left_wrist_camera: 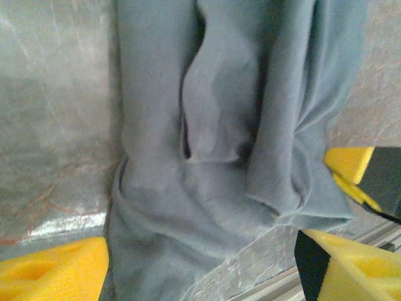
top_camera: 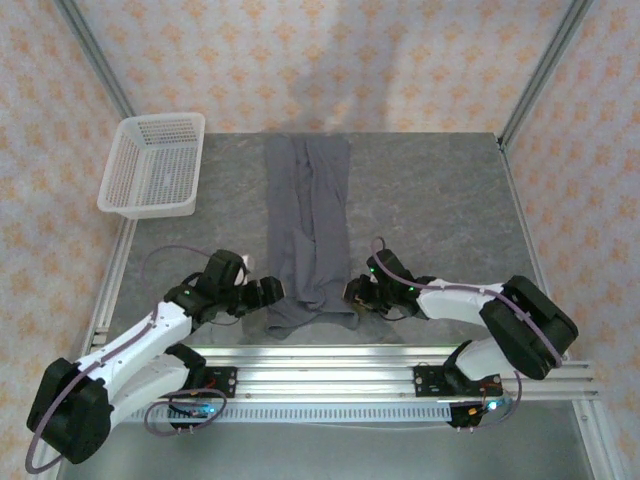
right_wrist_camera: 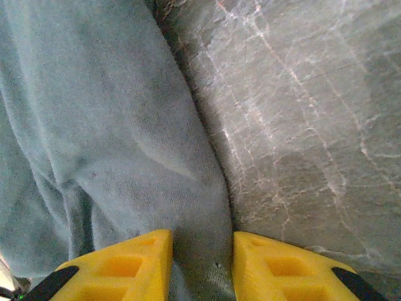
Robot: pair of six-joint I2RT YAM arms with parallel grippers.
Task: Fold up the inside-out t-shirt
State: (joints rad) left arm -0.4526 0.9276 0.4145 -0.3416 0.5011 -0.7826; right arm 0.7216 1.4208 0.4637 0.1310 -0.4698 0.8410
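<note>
Lying flat down the middle of the table (top_camera: 430,200) is one t-shirt (top_camera: 305,220), folded lengthwise into a long narrow strip. It runs from the far edge almost to the near edge. A crease goes down its middle, and its near end is slightly wider and rumpled. One basket (top_camera: 148,206) sits at the far left corner of the table, well apart from the cloth.

Two arms reach in from the near edge, one to each near corner of the strip. The left gripper (top_camera: 262,293) is held a little above the table at the near left corner, just beside the cloth. In the left wrist view its two fingers (left_wrist_camera: 56,273) stand wide apart with the jaws released. The t-shirt (left_wrist_camera: 225,144) lies between them, wrinkled and with its hem folded over, and neither pad touches it.

The right gripper (top_camera: 353,293) is at the near right corner. In the right wrist view its two fingers (right_wrist_camera: 125,266) stand close together, with only a narrow gap between them. The bunched right edge of the t-shirt (right_wrist_camera: 94,125) runs into that gap, and bare table (right_wrist_camera: 301,125) lies to the right of it. I cannot tell whether the pads press the cloth or merely straddle it.
</note>
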